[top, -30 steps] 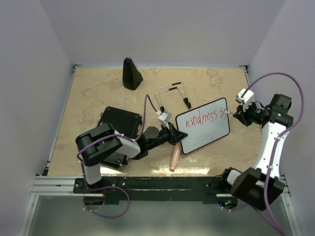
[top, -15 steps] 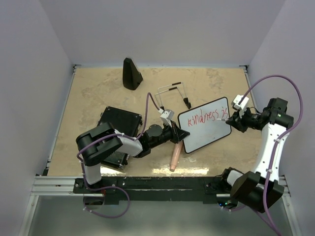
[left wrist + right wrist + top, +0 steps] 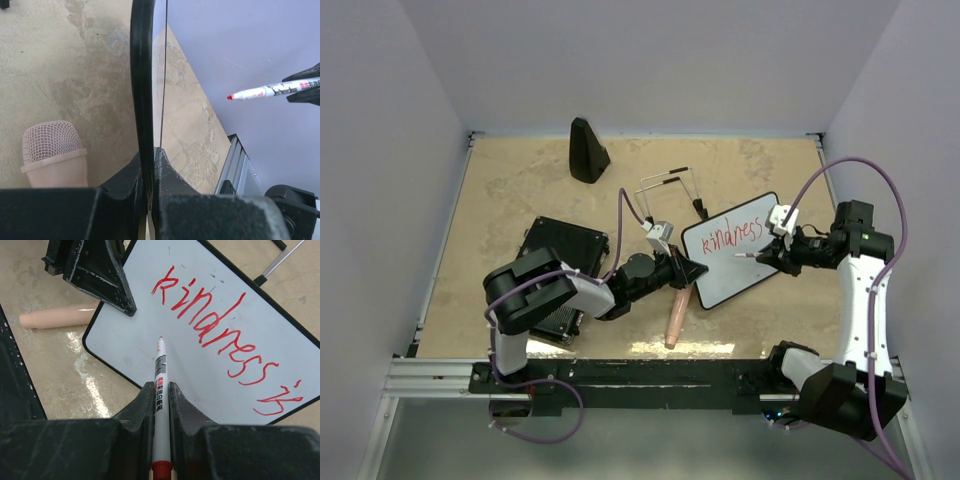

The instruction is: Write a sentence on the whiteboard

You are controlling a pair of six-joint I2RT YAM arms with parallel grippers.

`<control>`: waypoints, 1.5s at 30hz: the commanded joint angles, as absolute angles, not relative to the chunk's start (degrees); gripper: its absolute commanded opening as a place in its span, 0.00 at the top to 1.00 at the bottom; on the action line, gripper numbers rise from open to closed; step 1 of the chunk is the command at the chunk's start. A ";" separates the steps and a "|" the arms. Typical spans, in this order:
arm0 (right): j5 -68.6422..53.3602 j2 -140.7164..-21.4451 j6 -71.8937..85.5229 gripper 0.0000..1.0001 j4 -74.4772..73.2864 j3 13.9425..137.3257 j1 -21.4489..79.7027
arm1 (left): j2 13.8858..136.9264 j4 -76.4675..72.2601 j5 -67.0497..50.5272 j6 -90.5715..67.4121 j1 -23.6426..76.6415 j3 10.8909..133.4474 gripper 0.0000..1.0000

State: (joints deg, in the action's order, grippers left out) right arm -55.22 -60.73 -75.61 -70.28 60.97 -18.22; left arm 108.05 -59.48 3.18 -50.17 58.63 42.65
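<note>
Our right gripper point(image 3: 161, 388) is pinched narrow on a red marker point(image 3: 160, 371), one finger on each side of the barrel, with the red tip pointing forward at the whiteboard point(image 3: 210, 360). In the right wrist view the tip sits over the blank white area below the red handwriting, which reads "kindness is". In the left wrist view the marker point(image 3: 265, 91) shows its tip apart from the board's face, so we take it as not touching.

Our left gripper point(image 3: 149, 156) is clamped tight on the thin black frame of the whiteboard point(image 3: 142, 75), which that camera sees edge-on, rising straight up from between the fingers.

From above, the left gripper point(image 3: 688, 272) holds the whiteboard point(image 3: 725, 280) about midway along its left edge. The board sits right of the table's point(image 3: 520, 190) centre, slanted so its right end points away from us. The right gripper point(image 3: 767, 255) reaches in over its right side. We cannot tell whether the board rests on the table.

A pinkish microphone point(image 3: 674, 322) lies just beside the left gripper, on its near side. Black wire stand legs point(image 3: 670, 185) lie behind the board, a black ribbed case point(image 3: 565, 245) sits under the left arm, and a black cone-shaped object point(image 3: 587, 150) stands near the back edge
</note>
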 commanded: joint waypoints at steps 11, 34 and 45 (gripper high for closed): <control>-54.58 -60.64 -81.55 1.00 -69.08 58.88 -14.24 | 110.04 -67.32 8.88 -48.34 59.50 41.57 1.00; -55.46 -58.71 -92.72 1.00 -70.49 56.51 -13.80 | 106.87 -65.30 16.08 -47.64 63.63 40.08 1.00; -55.99 -59.94 -91.15 1.00 -69.53 57.22 -13.80 | 105.21 -65.13 16.52 -46.05 63.90 39.20 1.00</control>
